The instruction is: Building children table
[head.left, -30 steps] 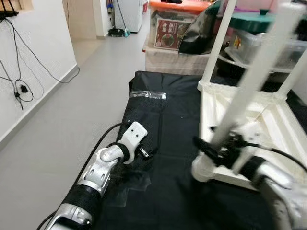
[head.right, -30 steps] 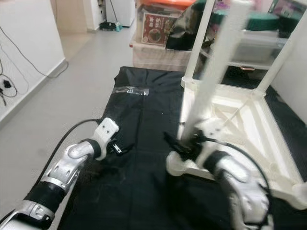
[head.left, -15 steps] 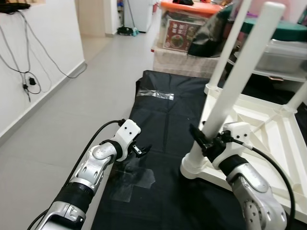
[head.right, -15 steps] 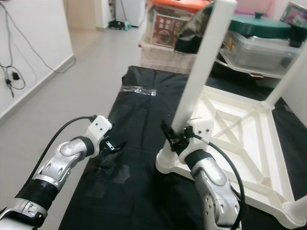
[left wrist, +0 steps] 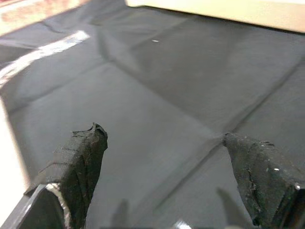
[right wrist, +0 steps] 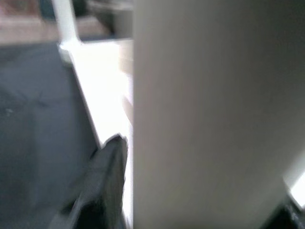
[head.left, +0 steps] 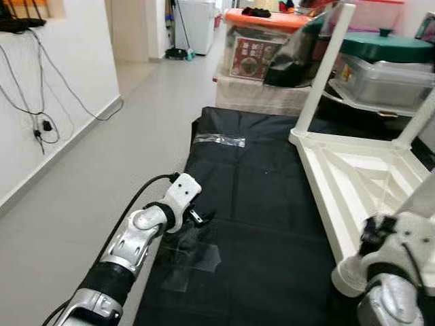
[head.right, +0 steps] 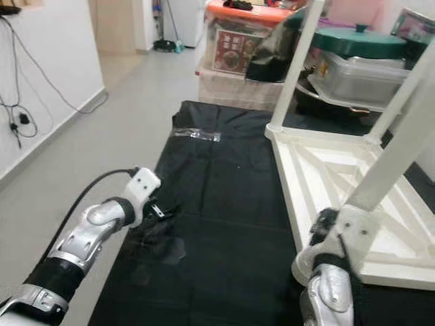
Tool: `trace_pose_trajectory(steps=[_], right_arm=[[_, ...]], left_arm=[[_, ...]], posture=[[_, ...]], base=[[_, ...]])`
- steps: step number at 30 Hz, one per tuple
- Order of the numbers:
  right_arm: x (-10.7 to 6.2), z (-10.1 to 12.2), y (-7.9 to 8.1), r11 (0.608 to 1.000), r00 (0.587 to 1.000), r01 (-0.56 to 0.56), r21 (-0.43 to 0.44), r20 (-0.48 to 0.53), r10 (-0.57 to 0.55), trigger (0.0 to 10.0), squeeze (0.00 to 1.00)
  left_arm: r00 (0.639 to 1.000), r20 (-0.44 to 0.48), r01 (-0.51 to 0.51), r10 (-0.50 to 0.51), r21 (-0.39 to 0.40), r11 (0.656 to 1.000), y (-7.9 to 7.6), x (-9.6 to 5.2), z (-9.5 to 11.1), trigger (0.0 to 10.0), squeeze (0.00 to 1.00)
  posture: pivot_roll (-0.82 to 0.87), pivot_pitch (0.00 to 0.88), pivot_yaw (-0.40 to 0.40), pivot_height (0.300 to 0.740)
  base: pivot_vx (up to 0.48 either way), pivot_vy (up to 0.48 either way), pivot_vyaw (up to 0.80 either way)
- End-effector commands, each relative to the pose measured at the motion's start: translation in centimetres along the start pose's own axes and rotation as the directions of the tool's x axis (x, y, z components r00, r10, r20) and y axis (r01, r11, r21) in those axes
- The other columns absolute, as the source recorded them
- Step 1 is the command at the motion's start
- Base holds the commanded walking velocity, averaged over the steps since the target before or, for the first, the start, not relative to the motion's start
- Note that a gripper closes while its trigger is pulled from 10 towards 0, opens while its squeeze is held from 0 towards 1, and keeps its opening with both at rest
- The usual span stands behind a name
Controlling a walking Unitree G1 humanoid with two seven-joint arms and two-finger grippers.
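- Left eye view: a white children's table (head.left: pixel 353 170) lies upside down on a black sheet (head.left: pixel 258 204) spread over a raised table top, on the right of the scene. One white leg (head.left: pixel 323 68) stands up at its far left corner.
- The left tool (head.left: pixel 204 219) hovers low over the black sheet, left of the table and well apart from it, its black fingers spread and holding nothing. Patches of clear tape (head.left: pixel 194 261) lie on the sheet just near of it, and a strip of tape (head.left: pixel 219 140) lies farther off.
- At the far end stand storage boxes with an orange lid (head.left: pixel 272 19) and a dark green lid (head.left: pixel 387 46). Black cables (head.left: pixel 41 88) hang on the white wall at left.
- Right eye view: the right tool (head.right: pixel 325 227) is at the near left corner of the table, at the foot of the near leg (head.right: pixel 397 146), which rises slanting toward the upper right.
- Left wrist view: the two black fingertips (left wrist: pixel 83 152) stand wide apart above the creased black sheet, with nothing between them; the table's pale edge (left wrist: pixel 228 9) shows beyond.
- Right wrist view: the blurred white leg (right wrist: pixel 209 114) is close to the camera, with one black finger (right wrist: pixel 105 176) just beside it. I cannot tell whether the right tool is pinching the leg.
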State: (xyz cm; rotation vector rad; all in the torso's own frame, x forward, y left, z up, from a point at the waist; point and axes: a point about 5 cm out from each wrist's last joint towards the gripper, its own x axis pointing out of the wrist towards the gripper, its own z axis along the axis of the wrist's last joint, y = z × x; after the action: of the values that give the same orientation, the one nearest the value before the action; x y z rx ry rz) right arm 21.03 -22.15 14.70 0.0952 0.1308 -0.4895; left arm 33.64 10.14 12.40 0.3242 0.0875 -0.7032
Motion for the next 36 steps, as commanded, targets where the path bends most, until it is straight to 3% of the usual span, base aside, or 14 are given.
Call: trace_pose_trajectory(steps=[1, 4, 6, 7, 8, 13, 14, 16, 21, 28, 29, 34, 35, 36], right_arm=[[0.9, 1.0, 1.5, 0.984, 0.986, -0.167, 0.068, 0.044, 0.164, 10.0, 0.0], [1.4, 2.7, 2.4, 0.927, 0.928, -0.366, 0.079, 0.109, 0.357, 10.0, 0.0], [-0.1, 3.7, 3.3, 0.637, 0.638, -0.768, 0.067, 0.154, 0.754, 10.0, 0.0], [-0.1, 3.7, 3.3, 0.637, 0.638, -0.768, 0.067, 0.154, 0.754, 10.0, 0.0], [-0.8, 3.9, 3.4, 0.534, 0.537, -0.843, 0.062, 0.163, 0.828, 10.0, 0.0], [1.1, 2.2, 3.6, 0.484, 0.484, -0.872, -0.07, 0.018, 0.875, 10.0, 0.0], [2.1, 1.5, 5.0, 0.413, 0.418, -0.906, -0.095, -0.041, 0.908, 10.0, 0.0], [2.1, 1.5, 5.0, 0.413, 0.418, -0.906, -0.095, -0.041, 0.908, 10.0, 0.0], [5.8, 1.2, 9.6, 0.421, 0.433, -0.895, -0.147, -0.068, 0.899, 10.0, 0.0], [7.0, 3.3, 10.9, 0.373, 0.374, -0.915, -0.152, 0.026, 0.927, 10.0, 0.0], [7.0, 3.7, 10.6, 0.359, 0.354, -0.923, -0.141, 0.059, 0.933, 0.0, 0.0], [7.0, 3.4, 7.4, 0.53, 0.518, -0.843, -0.092, 0.126, 0.846, 0.0, 0.0], [7.0, 3.4, 7.4, 0.53, 0.518, -0.843, -0.092, 0.126, 0.846, 0.0, 0.0], [6.8, 2.8, 6.3, 0.643, 0.632, -0.763, -0.068, 0.131, 0.764, 0.0, 0.0]], left_arm=[[1.0, -0.002, 0.009, -0.009, 0.012, 1.0, -0.1, 0.1, 0.0, 10.0, 0.0], [1.0, -0.003, 0.003, -0.003, 0.012, 1.0, 0.1, 0.0, 0.0, 10.0, 0.0], [1.0, -0.008, 0.002, -0.002, 0.012, 1.0, 0.1, 0.0, -0.2, 10.0, 0.0], [1.0, -0.008, 0.002, -0.002, 0.012, 1.0, 0.1, 0.0, -0.2, 10.0, 0.0], [1.0, -0.01, 0.002, -0.002, 0.012, 1.0, 0.1, 0.0, -0.3, 10.0, 0.0], [1.0, 0.006, 0.008, -0.008, 0.016, 1.0, -0.2, 0.4, 0.2, 10.0, 0.0], [1.0, 0.009, 0.003, -0.003, 0.013, 1.0, -0.3, 0.6, 0.3, 10.0, 0.0], [1.0, 0.009, 0.003, -0.003, 0.013, 1.0, -0.3, 0.6, 0.3, 10.0, 0.0], [1.0, 0.011, 0.004, -0.004, 0.012, 1.0, -0.5, 0.7, 0.4, 10.0, 0.0], [1.0, 0.01, -0.019, 0.019, 0.013, 1.0, 0.1, 0.3, 0.2, 10.0, 0.0], [1.0, 0.007, -0.021, 0.021, 0.012, 1.0, 0.1, 0.2, 0.1, 10.0, 0.0], [1.0, 0.0, -0.019, 0.019, 0.001, 1.0, -0.5, 0.0, -0.4, 10.0, 0.0], [1.0, 0.0, -0.019, 0.019, 0.001, 1.0, -0.5, 0.0, -0.4, 10.0, 0.0], [1.0, 0.0, -0.018, 0.018, -0.002, 1.0, -0.5, 0.0, -0.5, 10.0, 0.0]], posture=[[0.09, 0.0, -0.089, 0.74], [0.09, 0.0, -0.09, 0.74], [0.08, 0.0, -0.085, 0.74], [0.08, 0.0, -0.085, 0.74], [0.08, 0.0, -0.085, 0.74], [0.11, 0.0, -0.1, 0.74], [0.12, 0.0, -0.103, 0.74], [0.12, 0.0, -0.103, 0.74], [0.15, 0.0, -0.122, 0.74], [0.16, 0.0, -0.136, 0.74], [0.15, 0.0, -0.139, 0.74], [0.14, 0.0, -0.141, 0.74], [0.14, 0.0, -0.141, 0.74], [0.12, 0.0, -0.131, 0.74]], base=[[0.0, 0.0, 0.0], [0.0, 0.0, 0.0], [0.0, 0.0, 0.0], [0.0, 0.0, 0.0], [0.0, 0.0, 0.0], [0.0, 0.0, 0.0], [0.0, 0.0, 0.0], [0.0, 0.0, 0.0], [0.0, 0.0, 0.0], [0.0, 0.0, 0.0], [0.0, 0.0, 0.0], [0.0, 0.0, 0.0], [0.0, 0.0, 0.0], [0.0, 0.0, 0.0]])
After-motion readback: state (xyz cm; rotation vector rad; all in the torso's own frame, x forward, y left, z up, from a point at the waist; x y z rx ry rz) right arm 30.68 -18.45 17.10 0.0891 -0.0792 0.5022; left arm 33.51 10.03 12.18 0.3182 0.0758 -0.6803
